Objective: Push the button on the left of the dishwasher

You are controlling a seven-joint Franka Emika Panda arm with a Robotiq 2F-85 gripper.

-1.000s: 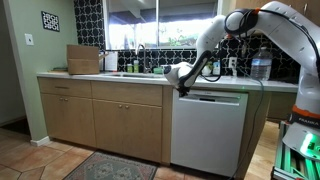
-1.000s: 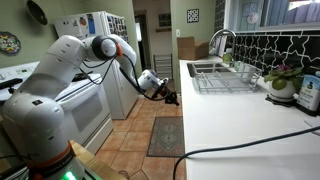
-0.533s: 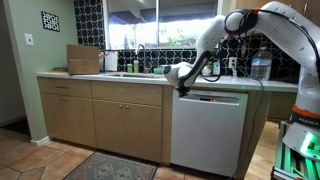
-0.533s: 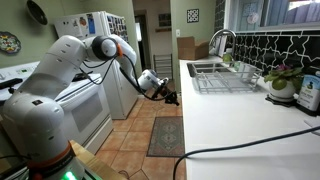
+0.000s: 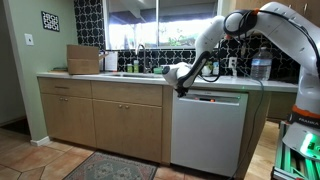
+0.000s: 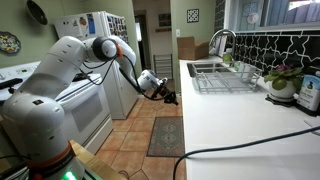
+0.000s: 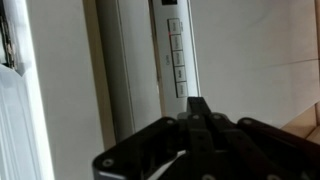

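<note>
The white dishwasher (image 5: 210, 135) stands under the counter, right of the tan cabinets. Its white control strip (image 5: 214, 98) runs along the top edge. My gripper (image 5: 181, 89) is at the strip's left end, at the dishwasher's upper left corner; it also shows in an exterior view (image 6: 171, 98) beside the counter's edge. In the wrist view the gripper (image 7: 198, 103) is shut, with the dark fingers pressed together. Its tip points at a column of small square buttons (image 7: 176, 58) on the strip and lies right by the nearest one. I cannot tell whether it touches.
Tan wooden cabinet doors (image 5: 100, 120) are left of the dishwasher. A rug (image 5: 110, 168) lies on the tiled floor. The counter (image 6: 230, 125) carries a dish rack (image 6: 225, 78), a potted plant (image 6: 283, 82) and a black cable (image 6: 250, 145). A white stove (image 6: 85, 110) stands opposite.
</note>
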